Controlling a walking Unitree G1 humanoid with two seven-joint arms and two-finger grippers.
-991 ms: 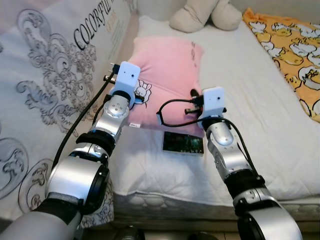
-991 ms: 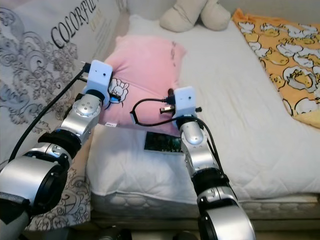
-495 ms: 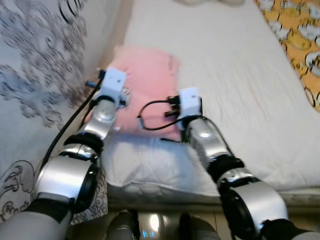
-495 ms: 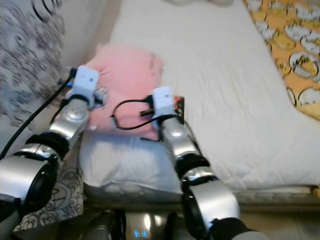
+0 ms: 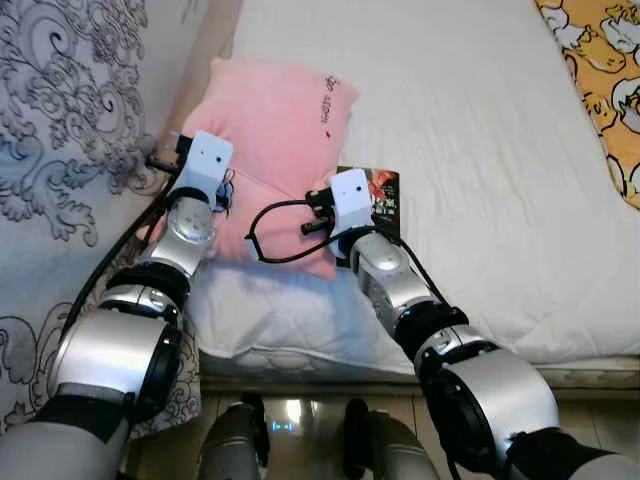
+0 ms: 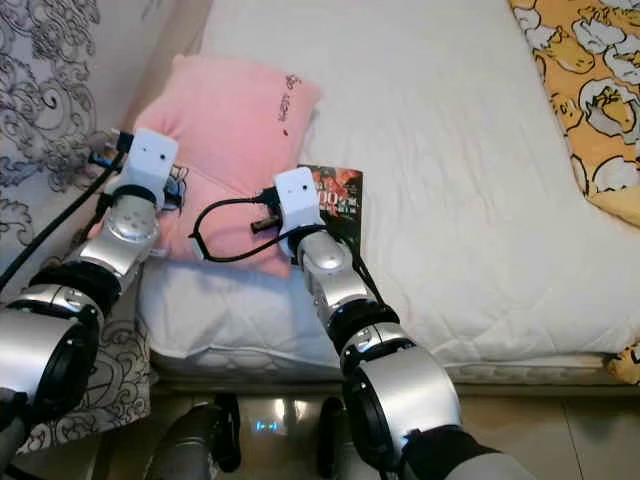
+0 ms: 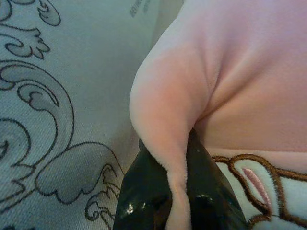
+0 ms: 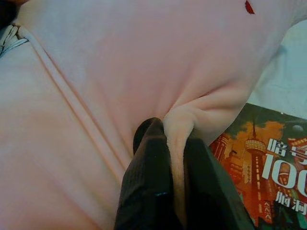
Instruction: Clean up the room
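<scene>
Change: pink pillow [image 5: 268, 140] now lowered beside the book [image 5: 384, 196].
Left gripper [image 7: 176, 201]: clamped on pillow's corner.
Right gripper [image 8: 175, 158]: pinching pillow's edge beside book.

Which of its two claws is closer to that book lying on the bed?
The right. The right gripper pinches the pink pillow at the edge right beside the book; the left gripper pinches the pillow's far edge, by the patterned quilt.
</scene>
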